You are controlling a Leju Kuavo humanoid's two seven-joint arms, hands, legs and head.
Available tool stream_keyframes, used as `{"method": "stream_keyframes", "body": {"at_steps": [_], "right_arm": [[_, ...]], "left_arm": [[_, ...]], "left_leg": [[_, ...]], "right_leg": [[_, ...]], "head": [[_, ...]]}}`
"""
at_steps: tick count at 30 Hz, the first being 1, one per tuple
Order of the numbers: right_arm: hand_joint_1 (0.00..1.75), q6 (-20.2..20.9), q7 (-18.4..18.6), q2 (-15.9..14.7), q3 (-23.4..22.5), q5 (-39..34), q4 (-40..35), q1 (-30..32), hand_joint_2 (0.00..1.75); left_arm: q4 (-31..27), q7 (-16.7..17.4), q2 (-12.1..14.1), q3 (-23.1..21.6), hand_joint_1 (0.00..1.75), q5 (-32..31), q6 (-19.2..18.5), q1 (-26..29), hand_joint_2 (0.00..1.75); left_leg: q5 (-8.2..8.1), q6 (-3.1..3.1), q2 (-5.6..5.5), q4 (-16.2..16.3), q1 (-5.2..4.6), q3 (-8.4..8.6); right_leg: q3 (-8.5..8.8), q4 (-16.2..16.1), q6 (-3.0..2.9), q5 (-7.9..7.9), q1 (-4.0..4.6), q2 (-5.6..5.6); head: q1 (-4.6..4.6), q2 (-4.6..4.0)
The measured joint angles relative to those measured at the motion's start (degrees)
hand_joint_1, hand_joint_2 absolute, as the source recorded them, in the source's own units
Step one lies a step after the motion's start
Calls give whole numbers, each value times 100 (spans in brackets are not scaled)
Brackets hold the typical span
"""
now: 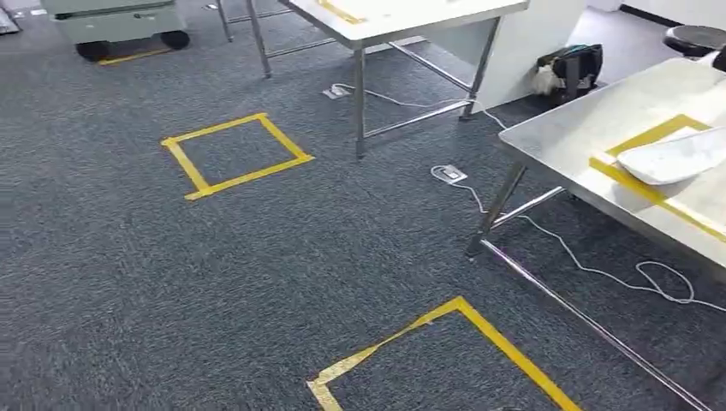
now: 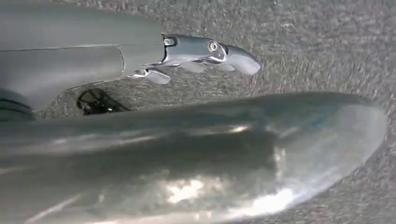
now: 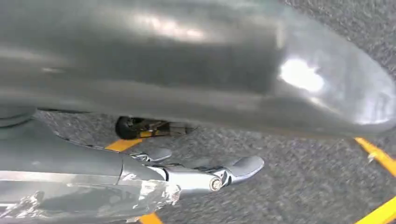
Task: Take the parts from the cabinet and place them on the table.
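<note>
A white curved part (image 1: 676,154) lies on the steel table (image 1: 565,137) at the right, inside a yellow tape outline (image 1: 638,141). Both arms hang down over the grey carpet. In the left wrist view my left hand (image 2: 191,53) has its fingers stretched out and apart, holding nothing. In the right wrist view my right hand (image 3: 196,175) is the same, fingers extended with nothing in them, above carpet with yellow tape (image 3: 378,156).
A second steel table (image 1: 402,17) stands at the back. Two yellow tape squares (image 1: 235,154) (image 1: 445,360) mark the carpet. A white cable (image 1: 548,231) runs under the right table. A grey wheeled unit (image 1: 116,21) is at the far left, a black bag (image 1: 572,67) at the back right.
</note>
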Motion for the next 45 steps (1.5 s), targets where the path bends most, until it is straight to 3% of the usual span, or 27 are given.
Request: {"method": "stream_keyframes", "body": {"at_steps": [2,4,5,6,7,9,10,11,13,14,15,20,22,24,26,27,29,30,31,35,36,37,38,40,42,44,45], "right_arm": [[0,13,-31,2,-2,-33,0,-4,0],[0,22,-48,2,-2,-50,0,-6,0],[0,26,-54,2,-4,-59,0,-5,0],[0,26,-66,2,-7,-74,-2,-3,0],[0,28,-70,2,-7,-74,-2,3,0],[0,31,-70,2,-13,-76,-2,27,0],[0,31,-70,0,-33,-79,-2,28,0],[0,33,-70,0,-46,-81,-4,25,0],[0,44,-70,0,-48,-79,-2,16,0],[0,66,-70,0,-48,-70,-4,9,0],[0,83,-70,-4,-48,-68,-4,6,0],[0,129,-70,-24,-52,-22,-9,-15,0],[0,125,-79,-31,-52,-15,-9,-20,0],[0,92,-79,-31,-55,-11,-9,-7,0],[0,85,-79,-31,-59,0,-9,3,0],[0,85,-81,-31,-61,2,-9,3,0],[0,85,-87,-31,-61,9,-9,-5,0],[0,85,-87,-31,-61,13,-9,-9,0],[0,85,-87,-31,-61,18,-9,-11,0],[0,85,-96,-31,-61,29,-9,-21,0],[0,81,-96,-33,-61,28,-9,-31,0],[0,74,-109,-33,-61,31,-9,-29,0],[0,74,-111,-33,-61,33,-9,-13,0],[0,74,-111,-33,-61,33,-9,12,0],[0,74,-111,-39,-61,33,-9,2,0],[0,74,-111,-39,-61,33,-9,-16,0],[0,74,-111,-39,-61,33,-9,-22,0]], "left_arm": [[0,-4,0,7,0,-31,29,-22,0],[2,-15,-9,15,0,-55,74,7,0],[2,-20,-7,28,0,-70,87,10,0],[2,-26,-7,37,0,-94,90,7,0],[2,-31,-9,42,0,-107,96,-18,0],[4,-35,-24,57,0,-147,112,-45,0],[4,-35,-28,63,0,-166,114,-43,0],[4,-35,-31,87,0,-166,122,-36,0],[4,-37,-31,105,0,-166,127,-22,0],[4,-44,-31,107,0,-166,136,-24,0],[4,-59,-39,116,0,-168,144,-30,0],[4,-85,-55,173,0,-175,159,-29,0],[4,-94,-46,199,0,-188,190,-39,0],[4,-96,-52,227,0,-205,186,-41,0],[4,-96,-52,256,0,-208,188,-32,0],[4,-101,-52,267,0,-208,192,-29,0],[4,-105,-59,286,0,-205,201,-28,0],[4,-107,-61,289,0,-205,201,-34,0],[4,-114,-57,291,0,-205,201,-44,0],[4,-122,-57,337,0,-208,197,6,0],[4,-125,-55,354,0,-208,192,13,0],[4,-122,-57,374,0,-208,184,5,0],[4,-122,-66,383,0,-212,184,-20,0],[4,-122,-72,393,0,-219,184,-37,0],[4,-122,-72,404,0,-223,181,-22,0],[4,-125,-72,424,0,-225,186,-19,0],[4,-131,-72,426,0,-232,199,-25,0]], "left_leg": [[51,-78,-123,2,18,-88],[123,-180,-261,-31,48,-138],[100,-180,-168,14,52,-165],[-36,-195,152,155,10,-231],[-264,-221,343,484,1,-393],[-720,-261,481,1430,7,-825],[-795,-272,489,1721,7,-948],[-731,-278,494,1717,8,-920],[-336,-277,544,1054,8,-524],[-95,-270,669,459,8,-176],[-47,-268,1034,25,-5,73],[-5,-30,763,-67,-30,42],[23,31,660,-73,-7,20],[45,70,516,-72,-10,-27],[66,70,360,-71,-11,-49],[76,59,272,-70,-8,-51],[100,21,91,-65,8,-49],[112,-4,21,-58,19,-55],[118,-49,-50,-23,-18,-93],[226,-203,-294,-84,54,-167],[166,-205,-110,-33,44,-196],[-65,-209,207,225,3,-322],[-339,-223,368,676,-2,-525],[-732,-232,478,1581,1,-927],[-641,-222,491,1651,0,-899],[-213,-191,577,807,-5,-406],[-45,-165,836,327,-26,-114]], "right_leg": [[22,-119,22,-22,5,-43],[40,-118,-36,24,26,-161],[59,-188,-75,76,-23,-261],[57,-206,-102,93,-12,-334],[47,-206,-117,101,-2,-415],[24,-205,-125,98,19,-635],[16,-203,-125,98,23,-733],[15,-203,-125,98,23,-817],[25,-202,-121,95,22,-961],[42,-201,-106,86,21,-1032],[58,-191,-76,69,52,-1082],[91,-186,56,23,81,-1315],[-118,284,111,-320,48,-795],[-602,1304,120,-766,47,-618],[-844,1739,110,-816,48,-595],[-758,1531,101,-632,43,-592],[-275,530,97,-102,4,-472],[-30,53,112,60,-38,-233],[27,-139,131,-39,-53,-23],[40,-132,-39,38,-14,-289],[41,-146,-86,75,-22,-374],[25,-152,-115,91,-12,-433],[9,-152,-129,95,4,-520],[-19,-150,-139,92,31,-723],[-27,-150,-140,91,36,-884],[-12,-150,-129,83,36,-1028],[9,-148,-109,70,40,-1085]], "head": [[-7,0],[-6,0],[-9,0],[-26,0],[-68,0],[-63,0],[-66,0],[-63,0],[-63,0],[-66,0],[-70,0],[-35,0],[2,0],[13,0],[11,0],[11,0],[9,0],[13,0],[11,0],[-2,0],[0,0],[-39,0],[-52,0],[-44,0],[-46,0],[-46,0],[-50,0]]}}
